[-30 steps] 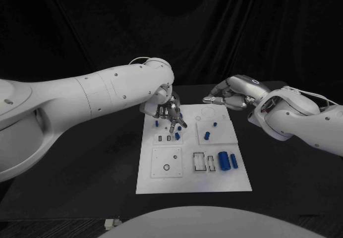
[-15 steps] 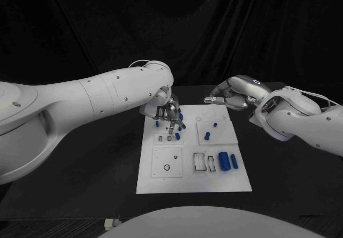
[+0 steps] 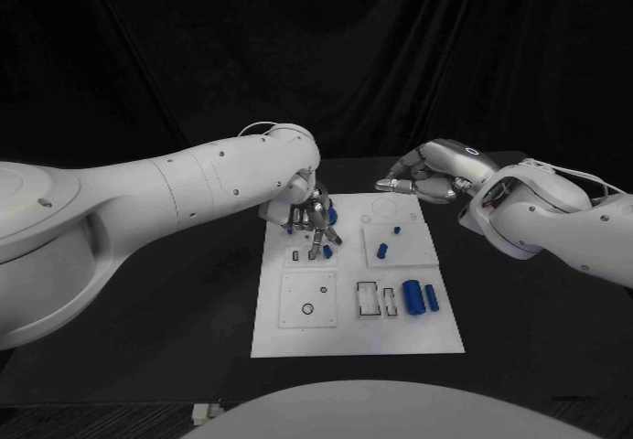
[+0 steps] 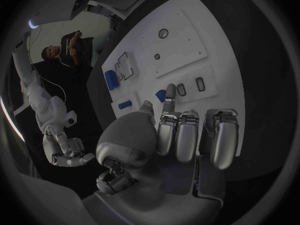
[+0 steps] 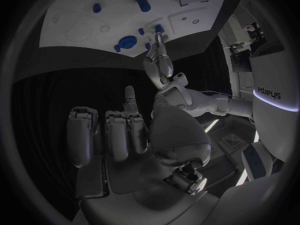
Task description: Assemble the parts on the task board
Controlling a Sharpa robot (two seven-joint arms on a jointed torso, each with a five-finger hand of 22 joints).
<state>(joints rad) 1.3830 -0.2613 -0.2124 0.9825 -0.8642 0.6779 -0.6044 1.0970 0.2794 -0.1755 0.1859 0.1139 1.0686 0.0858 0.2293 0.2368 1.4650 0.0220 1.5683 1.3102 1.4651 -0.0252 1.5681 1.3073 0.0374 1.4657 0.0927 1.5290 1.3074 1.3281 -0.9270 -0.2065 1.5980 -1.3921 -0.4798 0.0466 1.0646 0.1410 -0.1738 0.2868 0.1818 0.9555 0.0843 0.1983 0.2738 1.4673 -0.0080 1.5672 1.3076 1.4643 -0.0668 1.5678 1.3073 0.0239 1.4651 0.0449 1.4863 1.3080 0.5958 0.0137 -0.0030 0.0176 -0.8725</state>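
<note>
The white task board (image 3: 343, 334) lies mid-table. My left hand (image 3: 311, 218) hovers over the board's far left part. Most of its fingers are curled in, and one is stretched down beside a small upright blue peg (image 3: 327, 250). The left wrist view shows that fingertip (image 4: 170, 91) right next to the peg (image 4: 160, 97); I cannot tell whether they touch. A round blue part (image 3: 330, 217) sits just behind the hand. My right hand (image 3: 420, 178) hangs curled and holding nothing beyond the board's far right corner. From the right wrist view I see the left hand (image 5: 161, 60) over the board (image 5: 75, 20).
Two small blue pegs (image 3: 380, 249) (image 3: 397, 230) stand in the board's right middle plate. Two blue cylinders (image 3: 415, 297) (image 3: 433, 296) lie at its right edge beside empty rectangular slots (image 3: 378, 299). Two small slots (image 4: 181, 89) lie beside the peg.
My left arm has swung in and the hand has turned a little, bringing its stretched finger down closer to the upright peg. The right hand and the parts have stayed put.
</note>
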